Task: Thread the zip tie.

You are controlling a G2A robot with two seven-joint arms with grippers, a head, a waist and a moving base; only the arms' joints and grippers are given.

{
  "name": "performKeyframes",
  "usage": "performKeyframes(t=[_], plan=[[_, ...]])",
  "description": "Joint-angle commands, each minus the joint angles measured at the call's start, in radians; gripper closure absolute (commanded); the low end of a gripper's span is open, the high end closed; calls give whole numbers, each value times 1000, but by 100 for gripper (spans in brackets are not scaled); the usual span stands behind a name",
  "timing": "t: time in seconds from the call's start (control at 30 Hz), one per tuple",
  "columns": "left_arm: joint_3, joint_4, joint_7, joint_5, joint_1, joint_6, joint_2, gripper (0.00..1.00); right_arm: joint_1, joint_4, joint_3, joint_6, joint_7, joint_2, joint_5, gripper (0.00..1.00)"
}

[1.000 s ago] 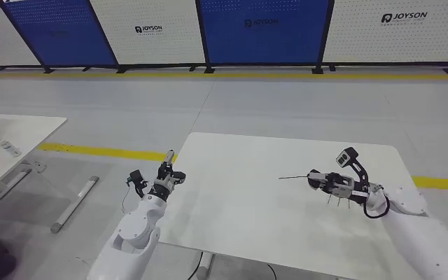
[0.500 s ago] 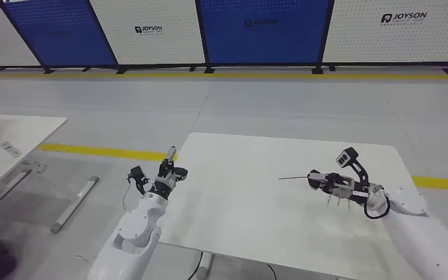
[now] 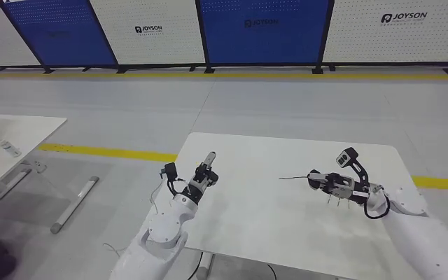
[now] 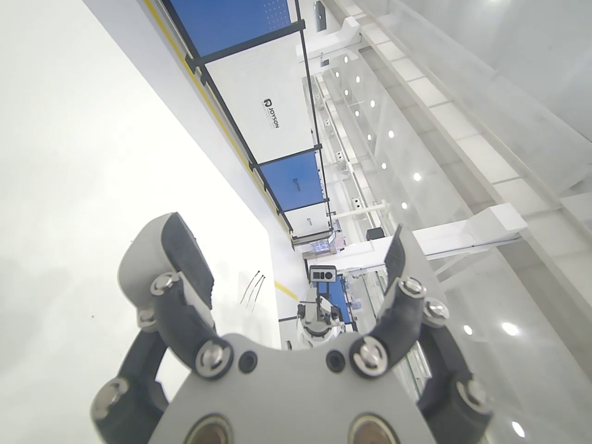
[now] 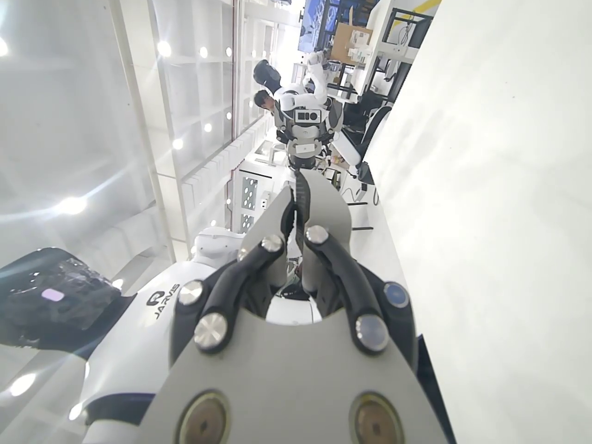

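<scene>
A thin black zip tie (image 3: pixel 294 177) sticks out level over the white table (image 3: pixel 259 210), pointing toward the left arm. My right gripper (image 3: pixel 313 177) is shut on its end above the table's right part; in the right wrist view the right gripper (image 5: pixel 298 187) has its fingers pressed together. My left gripper (image 3: pixel 208 162) hangs open over the table's left part, with nothing between the fingers of the left gripper (image 4: pixel 284 233). Two or three loose zip ties (image 4: pixel 253 286) lie on the table beside the right gripper, and these loose ties (image 3: pixel 337 201) are small dark lines.
The table's left edge (image 3: pixel 175 189) lies just to the left of the left gripper. A second white table (image 3: pixel 21 136) stands far left across a gap of floor. Blue and white panels (image 3: pixel 266 31) line the back.
My left arm has swung to the right, from beside the table's left edge to over the tabletop. The right arm and its zip tie have kept still.
</scene>
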Motion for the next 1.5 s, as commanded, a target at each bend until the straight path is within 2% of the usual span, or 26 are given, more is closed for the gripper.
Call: performKeyframes(t=[0.0, 0.27, 0.4, 0.5, 0.63, 0.73, 1.0, 1.07, 1.13, 1.27, 1.37, 1.4, 1.47], plan=[[0, 0, -1, 0, 0, 0, 0, 0, 0, 0, 0, 0, 0, 0, 0, 100], [1, 0, -1, 3, 0, -1, 0, 0, 0, 0, 0, 0, 0, 0, 0, 100], [50, 10, -11, 120, -3, -10, -1, 0, 0, 0, 0, 0, 0, 0, 0, 100], [113, 30, -8, 195, -26, 0, -6, 0, 0, 0, 0, 0, 0, 0, 0, 100], [216, 93, 8, 235, -93, 2, -23, 0, 0, 0, 0, 0, 0, 0, 0, 100], [264, 137, 31, 239, -136, -4, -35, 0, 0, 0, 0, 0, 0, 0, 0, 100], [267, 141, 36, 240, -140, -5, -37, 0, 0, 0, 0, 0, 0, 0, 0, 100], [266, 142, 36, 241, -140, -8, -37, 0, -20, -32, -5, 13, -26, -4, -1, 100], [263, 151, 17, 238, -137, -29, -36, 0, -31, -50, -16, 19, -56, -11, -10, 100], [257, 156, -70, 212, -126, -86, -31, 0, -40, -57, -47, 12, -71, -35, -3, 100], [262, 153, -163, 177, -119, -129, -28, 0, -31, -46, -67, 0, -80, -54, -2, 100], [262, 154, -178, 171, -118, -140, -27, 0, -29, -43, -69, 0, -81, -60, -2, 100], [264, 161, -164, 144, -120, -153, -30, 0, -23, -31, -71, 0, -87, -72, -10, 100]])
